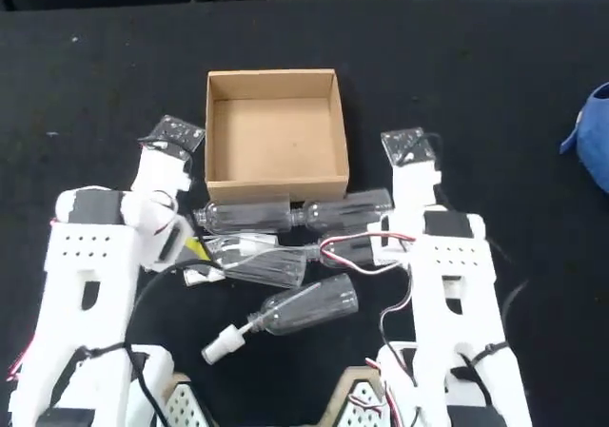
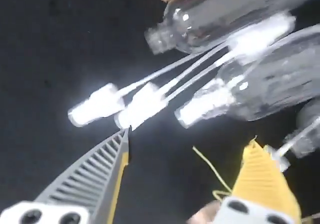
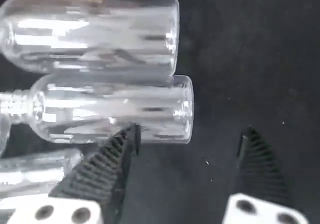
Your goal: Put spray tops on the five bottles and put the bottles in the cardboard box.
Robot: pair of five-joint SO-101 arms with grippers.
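At 6 o'clock, nearest me, a clear bottle (image 1: 309,308) lies on the black counter (image 1: 495,85) with a spray top (image 1: 223,343) at its neck. My left hand (image 2: 189,139) and right hand (image 3: 190,130) hang with fingers apart beside the other bottles (image 1: 249,216). At 12 o'clock the cardboard box (image 1: 276,175) sits open-topped, bare floor showing.

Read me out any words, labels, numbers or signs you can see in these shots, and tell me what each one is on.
None: no text can be read in any view.
The cardboard box is plain brown, with no print.
The clear bottles carry no labels.
The white spray tops are unmarked.
The blue object at the table's edge shows no lettering on its visible part.
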